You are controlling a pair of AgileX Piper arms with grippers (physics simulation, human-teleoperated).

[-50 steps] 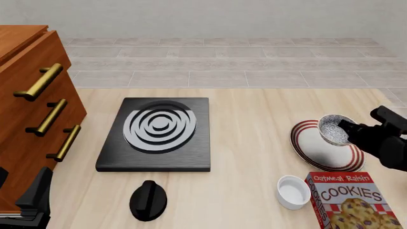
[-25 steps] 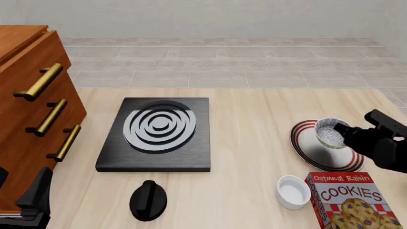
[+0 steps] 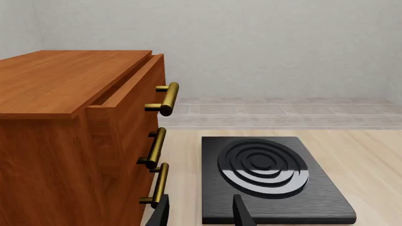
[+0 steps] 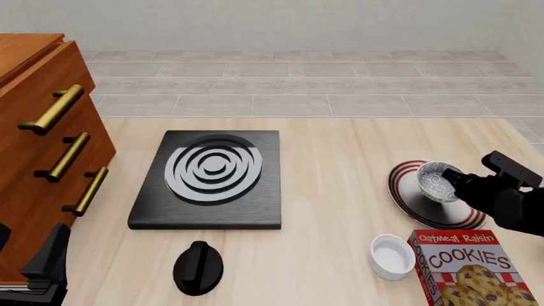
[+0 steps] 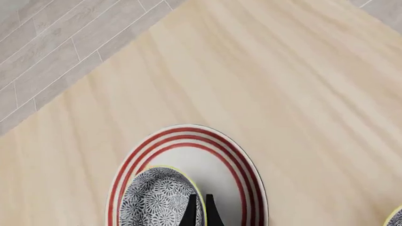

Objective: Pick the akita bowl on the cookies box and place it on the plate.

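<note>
Lowered since a second ago, the akita bowl (image 4: 437,181) now sits down over the plate (image 4: 406,191) near the table's right edge in the front view, the right gripper (image 4: 455,183) clamped on its rim; the cookies box (image 4: 472,266) stands at the near right corner. The right wrist view shows both fingers pinching the bowl's rim (image 5: 188,190) inside the plate's red rings (image 5: 135,162). The left wrist view shows the left gripper (image 3: 199,212) spread apart, idle near the stove plate (image 3: 270,176). Releasing off-centre could tip the bowl against the plate's sloping rim.
</note>
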